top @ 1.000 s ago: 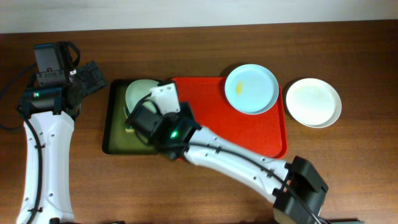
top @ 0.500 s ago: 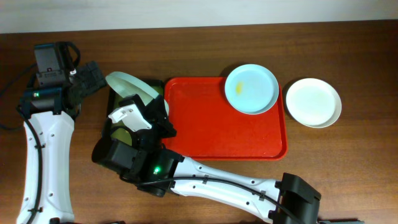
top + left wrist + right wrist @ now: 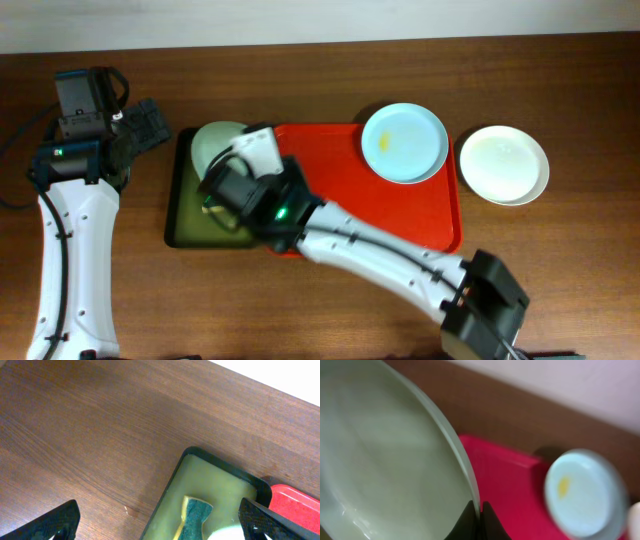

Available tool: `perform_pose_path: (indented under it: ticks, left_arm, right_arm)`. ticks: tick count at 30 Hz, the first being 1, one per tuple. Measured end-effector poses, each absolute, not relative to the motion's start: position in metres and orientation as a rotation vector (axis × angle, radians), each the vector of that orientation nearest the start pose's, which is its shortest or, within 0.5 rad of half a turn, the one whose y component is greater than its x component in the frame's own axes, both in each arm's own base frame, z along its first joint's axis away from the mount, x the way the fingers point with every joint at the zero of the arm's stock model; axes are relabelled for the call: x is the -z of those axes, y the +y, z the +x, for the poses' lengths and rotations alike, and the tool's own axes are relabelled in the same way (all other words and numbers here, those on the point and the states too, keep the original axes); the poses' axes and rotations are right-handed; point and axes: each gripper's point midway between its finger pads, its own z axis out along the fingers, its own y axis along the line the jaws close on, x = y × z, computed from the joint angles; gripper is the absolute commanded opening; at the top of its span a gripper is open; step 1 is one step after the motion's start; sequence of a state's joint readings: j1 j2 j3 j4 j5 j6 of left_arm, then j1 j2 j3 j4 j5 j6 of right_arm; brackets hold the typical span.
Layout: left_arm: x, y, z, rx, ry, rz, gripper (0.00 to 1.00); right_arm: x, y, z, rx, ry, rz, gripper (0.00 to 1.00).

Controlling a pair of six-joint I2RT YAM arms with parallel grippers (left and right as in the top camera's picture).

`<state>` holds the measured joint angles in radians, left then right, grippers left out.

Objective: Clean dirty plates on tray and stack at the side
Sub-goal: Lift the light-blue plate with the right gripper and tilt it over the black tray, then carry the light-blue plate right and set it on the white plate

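Note:
My right gripper (image 3: 479, 516) is shut on the rim of the pale mint-green plate (image 3: 390, 460) and holds it over the far end of the dark green basin (image 3: 185, 215); the plate also shows in the overhead view (image 3: 216, 146). The pale blue plate (image 3: 404, 142), with a yellow smear, lies on the far right of the red tray (image 3: 370, 215). The white plate (image 3: 504, 164) lies on the table right of the tray. My left gripper (image 3: 160, 522) is open above the table by the basin's far left corner.
A green and yellow sponge (image 3: 194, 519) lies in the basin (image 3: 210, 477). My right arm (image 3: 380, 255) stretches across the tray's near left part. The left arm (image 3: 65, 230) runs along the table's left side.
My right gripper swung the mint-green plate out to the left and tilted it, then brought it back over the basin's far end. The left arm has not moved.

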<state>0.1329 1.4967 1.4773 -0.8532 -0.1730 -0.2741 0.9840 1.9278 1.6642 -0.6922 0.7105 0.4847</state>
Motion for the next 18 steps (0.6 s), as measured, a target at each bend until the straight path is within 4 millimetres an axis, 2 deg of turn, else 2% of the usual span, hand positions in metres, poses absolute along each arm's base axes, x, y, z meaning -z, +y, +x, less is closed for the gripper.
perform_pose_path:
  ticks: [3, 6, 8, 9, 11, 13, 14, 15, 16, 18]
  left_arm:
    - [-0.245, 0.083, 0.395, -0.148, 2.365, -0.567, 0.99]
    - [-0.246, 0.083, 0.396, -0.148, 2.364, -0.567, 0.99]
    - [-0.246, 0.083, 0.396, -0.148, 2.364, -0.566, 1.0]
    - [-0.246, 0.083, 0.395, -0.148, 2.365, -0.567, 0.99]
    - [-0.246, 0.083, 0.395, -0.148, 2.365, -0.567, 0.99]
    - [-0.246, 0.083, 0.395, -0.148, 2.365, -0.567, 1.0]
    - [-0.246, 0.083, 0.395, -0.148, 2.365, -0.566, 0.99]
    - [-0.246, 0.083, 0.395, -0.148, 2.364, -0.567, 0.99]
    - [-0.245, 0.083, 0.395, -0.148, 2.365, -0.567, 0.99]
    - [-0.246, 0.083, 0.395, -0.148, 2.365, -0.567, 0.99]
  right_arm:
    - [-0.16, 0.315, 0.375, -0.034, 2.44, -0.162, 0.04]
    - [-0.146, 0.293, 0.389, -0.206, 2.587, -0.046, 0.04]
    - [-0.138, 0.264, 0.401, -0.32, 2.686, 0.069, 0.04]
    - [-0.135, 0.243, 0.407, -0.364, 2.731, 0.149, 0.04]
    - [-0.131, 0.213, 0.413, -0.411, 2.784, 0.262, 0.04]
    - [-0.127, 0.158, 0.424, -0.437, 2.818, 0.463, 0.04]
    - [-0.124, 0.123, 0.425, -0.428, 2.833, 0.59, 0.04]
    - [-0.122, 0.097, 0.425, -0.418, 2.833, 0.685, 0.04]
    - [-0.12, 0.066, 0.425, -0.406, 2.826, 0.788, 0.04]
    - [-0.116, 0.007, 0.412, -0.376, 2.823, 0.995, 0.04]
